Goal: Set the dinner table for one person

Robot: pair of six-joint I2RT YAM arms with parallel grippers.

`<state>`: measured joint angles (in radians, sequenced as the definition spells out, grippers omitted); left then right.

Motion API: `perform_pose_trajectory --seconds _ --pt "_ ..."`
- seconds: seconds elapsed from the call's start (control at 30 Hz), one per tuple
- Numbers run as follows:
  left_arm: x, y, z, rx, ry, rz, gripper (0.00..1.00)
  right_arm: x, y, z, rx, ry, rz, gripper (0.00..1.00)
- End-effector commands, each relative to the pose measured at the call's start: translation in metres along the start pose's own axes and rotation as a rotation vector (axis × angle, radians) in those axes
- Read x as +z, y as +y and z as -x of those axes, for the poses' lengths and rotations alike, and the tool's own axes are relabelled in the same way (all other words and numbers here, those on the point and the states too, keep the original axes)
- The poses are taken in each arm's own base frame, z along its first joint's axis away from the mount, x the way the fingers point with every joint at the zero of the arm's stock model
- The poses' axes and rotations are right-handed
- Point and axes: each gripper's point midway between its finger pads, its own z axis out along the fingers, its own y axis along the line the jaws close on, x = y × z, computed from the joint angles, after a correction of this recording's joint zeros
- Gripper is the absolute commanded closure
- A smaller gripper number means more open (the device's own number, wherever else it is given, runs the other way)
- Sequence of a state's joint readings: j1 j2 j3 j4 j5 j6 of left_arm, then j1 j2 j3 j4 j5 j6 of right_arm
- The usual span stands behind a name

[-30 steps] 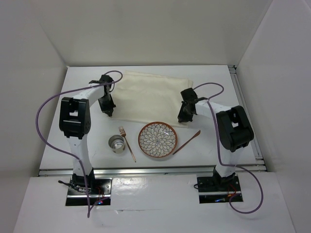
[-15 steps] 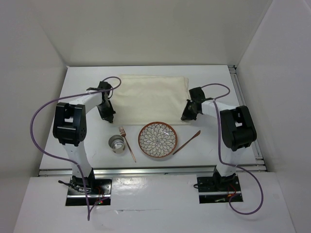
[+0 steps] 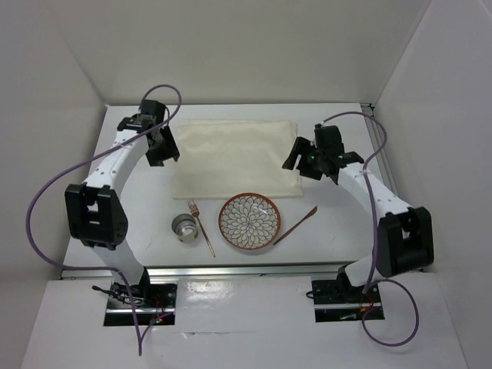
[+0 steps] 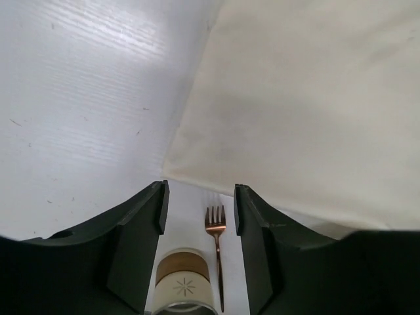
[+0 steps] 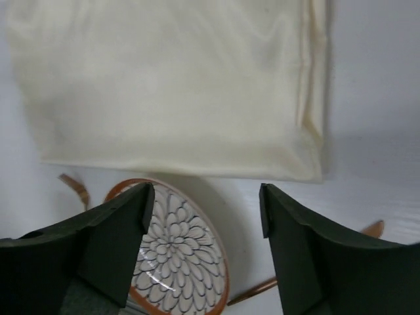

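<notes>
On the far half of the dinner table [image 3: 154, 207], the cream cloth [image 3: 234, 157] now lies flat and square. 1 second ago it sat skewed, with both our grippers clamped down at its near corners. Since then both arms have lifted and swung outward, and both grippers have let go.

The left gripper [image 4: 199, 197] hangs above the cloth's left edge. Its fingers are parted with nothing between them, and through the gap we see bare table, the fork and the cup. The right gripper [image 5: 207, 193] hangs over the right edge, equally released and empty, looking down on the near-right corner.

We judge the cloth-laying step finished, with the cloth serving as the mat for the 1 place setting. Everything else waits on bare table along the near side. The patterned plate [image 3: 250, 222] sits just beside the cloth's near edge. The cup [image 3: 184, 228] and fork [image 3: 203, 228] lie to its left, and a copper utensil [image 3: 296, 225] lies to its right. Those 4 pieces probably go next, the plate first. It will need a careful pinch on its low rim without dragging the cloth out of line.
</notes>
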<state>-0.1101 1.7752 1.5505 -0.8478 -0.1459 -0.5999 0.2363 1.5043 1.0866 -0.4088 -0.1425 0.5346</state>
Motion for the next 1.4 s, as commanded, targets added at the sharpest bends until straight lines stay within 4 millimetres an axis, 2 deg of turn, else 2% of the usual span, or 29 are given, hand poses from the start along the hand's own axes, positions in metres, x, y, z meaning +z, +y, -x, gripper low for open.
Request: perform_pose_trajectory --seconds 0.0,0.03,0.1,0.13,0.2,0.3,0.4,0.43,0.53,0.57,0.7,0.77,0.9,0.93,0.97,1.07,1.2,1.23,1.3,1.33,1.37 --pt "-0.046 -0.005 0.011 0.018 -0.073 -0.056 0.39 -0.022 0.016 -0.030 -0.016 0.067 0.081 0.20" --pt "-0.058 -0.007 0.016 0.028 -0.104 -0.084 0.37 -0.026 0.010 -0.051 -0.025 0.099 0.074 0.16" --pt "-0.064 -0.014 0.016 0.035 -0.124 -0.113 0.37 -0.029 0.010 -0.071 -0.018 0.137 0.105 0.13" --pt "-0.062 -0.014 0.012 0.048 -0.110 -0.121 0.37 -0.031 0.012 -0.094 -0.015 0.198 0.145 0.12" --pt "-0.067 -0.020 0.009 0.058 -0.109 -0.144 0.39 -0.034 0.023 -0.109 -0.038 0.226 0.213 0.08" --pt "-0.063 -0.024 0.005 0.077 -0.094 -0.151 0.40 -0.031 0.024 -0.139 -0.068 0.311 0.211 0.07" --pt "-0.064 -0.029 0.002 0.102 -0.091 -0.159 0.41 -0.022 0.017 -0.151 -0.098 0.335 0.167 0.07" --pt "-0.064 -0.029 0.001 0.102 -0.091 -0.159 0.41 -0.021 0.019 -0.149 -0.114 0.323 0.177 0.08" --pt "-0.062 -0.028 0.002 0.111 -0.087 -0.145 0.41 -0.011 0.016 -0.161 -0.116 0.367 0.195 0.19" --pt "-0.059 -0.031 -0.001 0.120 -0.077 -0.144 0.42 -0.006 0.019 -0.166 -0.122 0.383 0.210 0.26" --pt "-0.055 -0.030 -0.001 0.121 -0.073 -0.132 0.42 0.006 0.013 -0.178 -0.126 0.409 0.200 0.37" --pt "-0.056 -0.032 -0.003 0.129 -0.072 -0.136 0.42 0.010 0.014 -0.181 -0.133 0.415 0.202 0.39" --pt "-0.054 -0.037 -0.005 0.121 -0.063 -0.160 0.42 0.013 0.020 -0.182 -0.143 0.410 0.227 0.62" --pt "-0.053 -0.041 -0.005 0.129 -0.061 -0.164 0.43 0.014 0.021 -0.178 -0.146 0.398 0.217 0.70" --pt "-0.053 -0.039 -0.008 0.130 -0.051 -0.158 0.43 0.013 0.021 -0.174 -0.149 0.383 0.215 0.85" --pt "-0.055 -0.039 -0.002 0.129 -0.065 -0.143 0.43 0.005 0.029 -0.156 -0.155 0.346 0.186 1.00" --pt "-0.055 -0.038 -0.005 0.137 -0.061 -0.130 0.43 -0.018 0.055 -0.125 -0.189 0.295 0.227 1.00" --pt "-0.061 -0.040 -0.001 0.135 -0.078 -0.140 0.43 -0.026 0.067 -0.108 -0.207 0.251 0.244 1.00" --pt "-0.064 -0.041 0.002 0.133 -0.088 -0.146 0.43 -0.039 0.077 -0.094 -0.212 0.221 0.250 1.00" --pt "-0.069 -0.043 0.005 0.132 -0.096 -0.151 0.43 -0.046 0.087 -0.073 -0.216 0.174 0.270 1.00" --pt "-0.076 -0.044 0.009 0.130 -0.115 -0.161 0.43 -0.049 0.092 -0.062 -0.212 0.148 0.279 1.00"
